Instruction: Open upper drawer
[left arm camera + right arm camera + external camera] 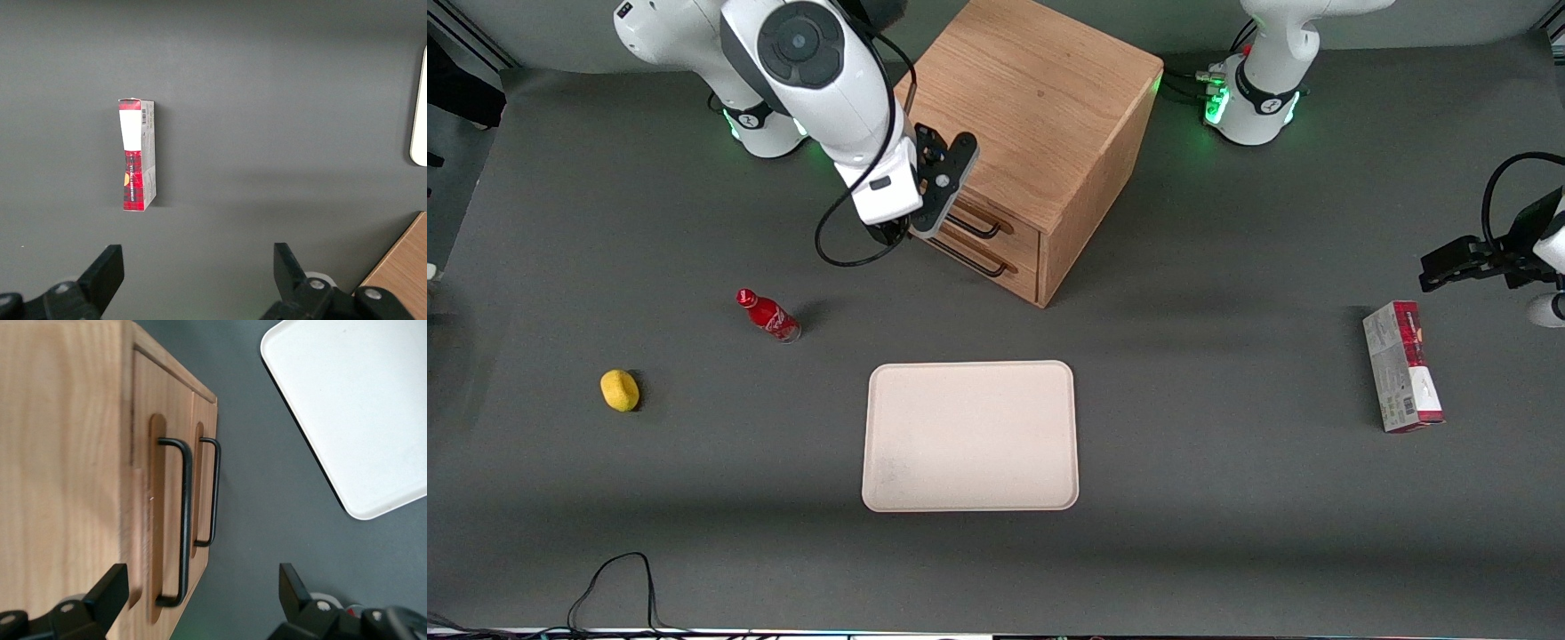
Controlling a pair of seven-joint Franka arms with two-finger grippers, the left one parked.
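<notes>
The wooden cabinet [1040,98] stands at the back of the table with both drawers shut flush. The upper drawer [1009,229] [141,453] carries a long black wire handle [972,224] [185,520], just above the lower drawer's matching handle [980,260] [215,493]. My right gripper [941,191] [200,590] hovers in front of the drawer fronts at the working arm's end of the upper handle. It is open and holds nothing. One black finger [107,593] sits over the cabinet's wood, the other [293,587] over the grey table; neither touches the handle.
A cream tray [970,436] [353,407] lies nearer the front camera than the cabinet. A red bottle [768,315] and a yellow lemon-like object [620,390] lie toward the working arm's end. A red-and-white box [1402,378] [137,153] lies toward the parked arm's end.
</notes>
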